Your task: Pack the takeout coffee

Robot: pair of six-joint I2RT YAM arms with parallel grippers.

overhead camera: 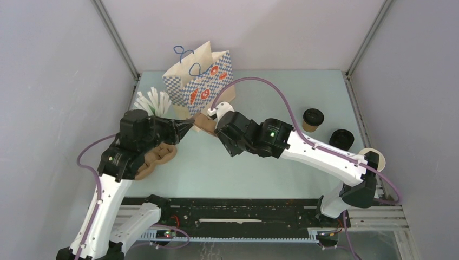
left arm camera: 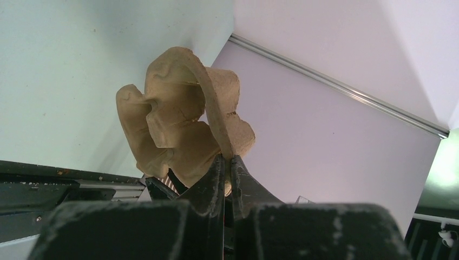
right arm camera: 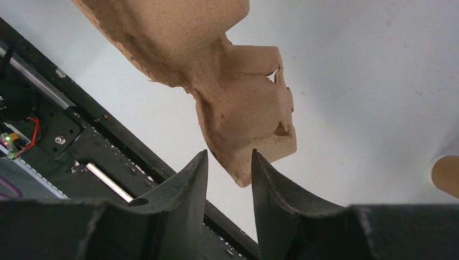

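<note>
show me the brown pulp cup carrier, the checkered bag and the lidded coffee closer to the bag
pulp cup carrier (left arm camera: 178,124), left wrist view, on its moulded body
checkered paper bag (overhead camera: 203,86), top external view, on the printed front face
lidded coffee cup (overhead camera: 313,115), top external view, on the black lid

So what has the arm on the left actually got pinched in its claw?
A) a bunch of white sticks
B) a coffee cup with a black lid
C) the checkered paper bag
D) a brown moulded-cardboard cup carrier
D: in the left wrist view, the left gripper is shut on the thin rim of the brown cup carrier.
</note>
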